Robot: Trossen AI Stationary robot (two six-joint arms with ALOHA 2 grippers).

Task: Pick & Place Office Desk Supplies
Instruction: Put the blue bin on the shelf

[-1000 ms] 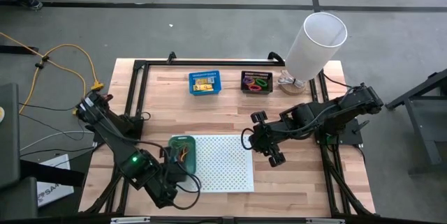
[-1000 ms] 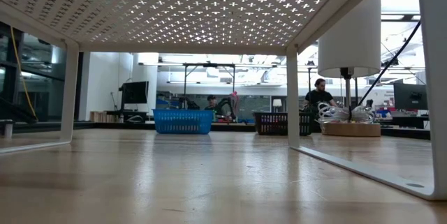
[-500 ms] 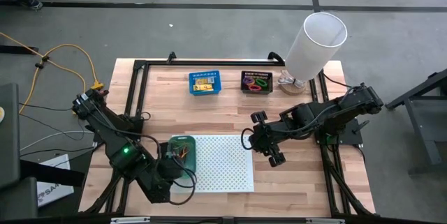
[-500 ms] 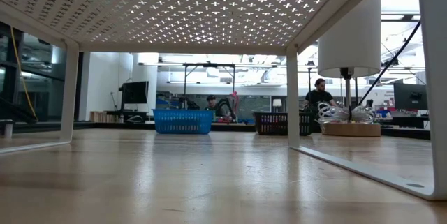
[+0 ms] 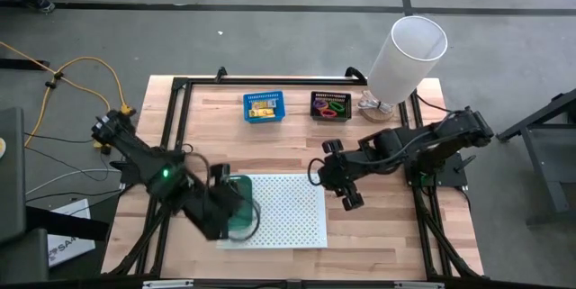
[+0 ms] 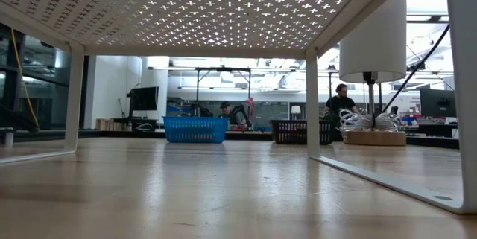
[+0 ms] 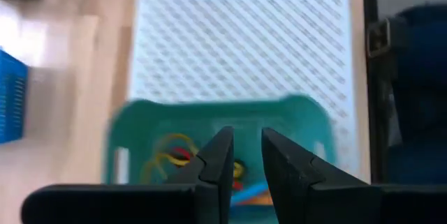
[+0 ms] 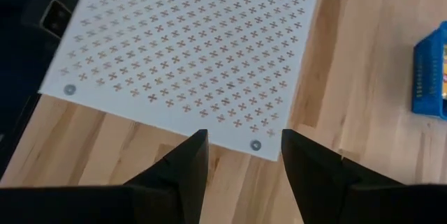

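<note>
While my left jaws (image 7: 242, 160) hung narrowly parted just above the green bin's (image 7: 293, 116) rubber bands (image 7: 174, 155), lower left, my right jaws (image 8: 242, 155) idled partly open.

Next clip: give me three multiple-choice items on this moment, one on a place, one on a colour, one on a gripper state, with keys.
1. Where does the green bin sit?
A. on the white perforated board's left edge
B. beside the lamp
C. on the floor

2. What colour is the bin that holds the yellow-orange packets?
A. black
B. blue
C. red

3. How is the right gripper?
A. shut on a packet
B. open, holding nothing
C. out of view

Answers: 1 A, the high view shows it on the board's left edge under the left gripper. 2 B, the packets lie in the blue bin. 3 B, the right wrist view shows spread fingers with only board and table between.
</note>
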